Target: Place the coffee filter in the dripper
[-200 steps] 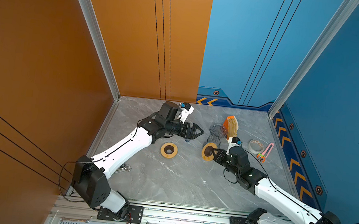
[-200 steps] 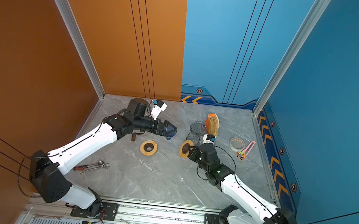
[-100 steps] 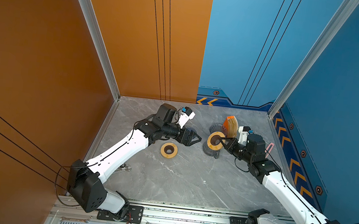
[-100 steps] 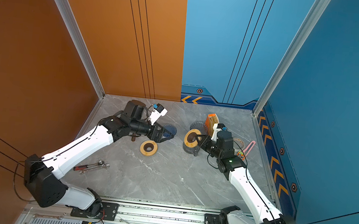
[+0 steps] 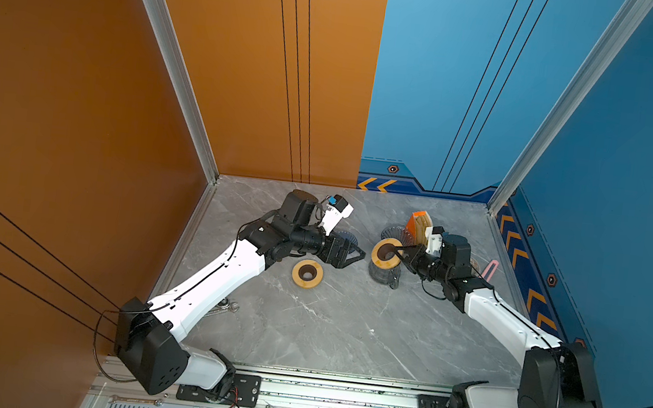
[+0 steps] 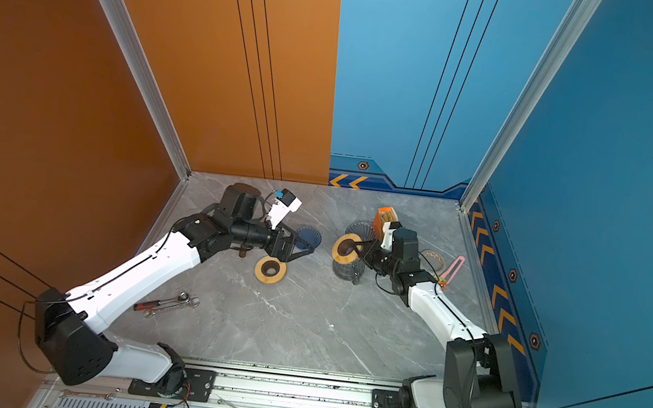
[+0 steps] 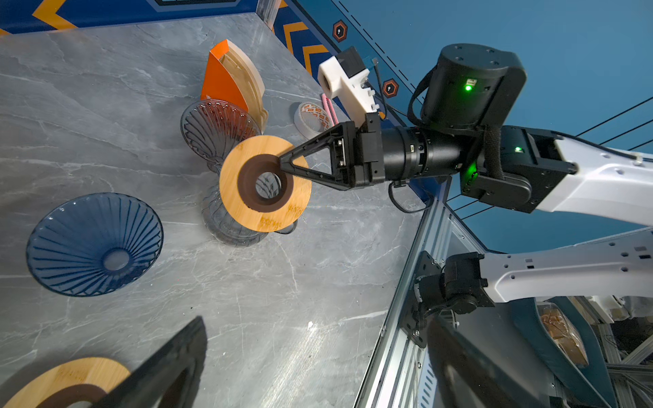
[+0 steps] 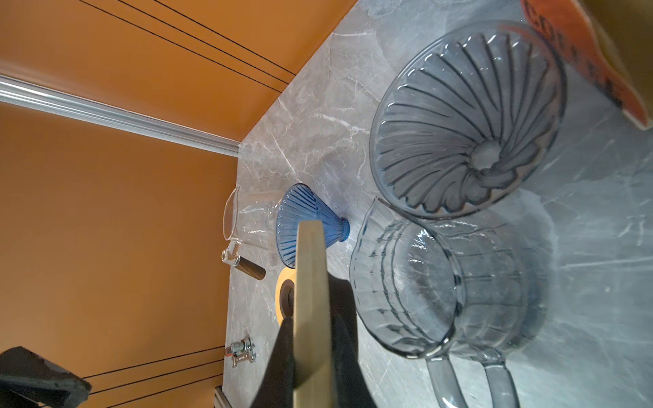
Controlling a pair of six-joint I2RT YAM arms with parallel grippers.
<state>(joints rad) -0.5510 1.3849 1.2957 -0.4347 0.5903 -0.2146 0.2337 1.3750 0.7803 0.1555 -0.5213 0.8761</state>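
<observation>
While my right gripper (image 7: pixel 282 166) clamps the round bamboo ring (image 7: pixel 268 215) over the ribbed glass carafe (image 7: pixel 226 231), left gripper (image 5: pixel 354 258) agape, I'd seat it level next.

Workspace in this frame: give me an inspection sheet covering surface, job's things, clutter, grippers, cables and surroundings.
Surface: grey marble-look table, no spills seen.
Job's things: coffee filters stand in their orange holder; grey dripper beside it and blue dripper near the left gripper, both without a filter.
Clutter: wrenches, tape roll, pink tool, wooden ring lying flat, clear jug.
Grippers: left gripper open, holding nothing; right gripper shut on a second wooden ring, over the glass carafe.
Cables: black cable loops under the right wrist, clear of items.
Surroundings: orange wall, blue wall, aluminium frame; a teal bin holding a package beyond it.
</observation>
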